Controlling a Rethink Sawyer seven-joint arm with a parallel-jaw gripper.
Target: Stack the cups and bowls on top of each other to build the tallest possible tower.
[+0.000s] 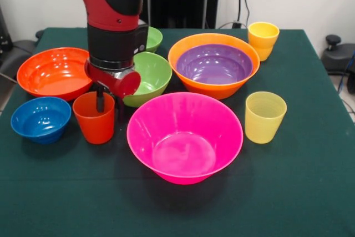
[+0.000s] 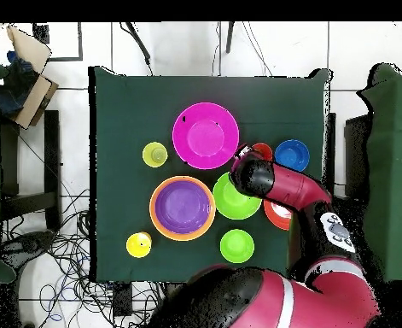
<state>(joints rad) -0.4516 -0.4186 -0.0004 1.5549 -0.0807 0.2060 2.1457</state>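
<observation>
My gripper [image 1: 108, 105] hangs over the red-orange cup [image 1: 94, 120], which stands on the table. It is open, with one finger inside the cup and one just outside its right wall. The purple bowl [image 1: 214, 64] sits nested in the large orange bowl [image 1: 222, 89]. The large pink bowl [image 1: 184, 137] stands alone at the front. The medium green bowl [image 1: 152, 73] is right behind the gripper. The small green bowl [image 1: 152, 38], red-orange bowl [image 1: 54, 73] and blue bowl [image 1: 40, 117] stand apart. The yellow cup [image 1: 263, 40] and the paler yellow cup [image 1: 265, 116] stand at the right.
Everything stands on a dark green table [image 1: 288, 192]. In the overhead view the arm [image 2: 289, 192] covers part of the red-orange bowl [image 2: 278, 213]. Other tables stand at both sides of the table, and cables lie on the floor.
</observation>
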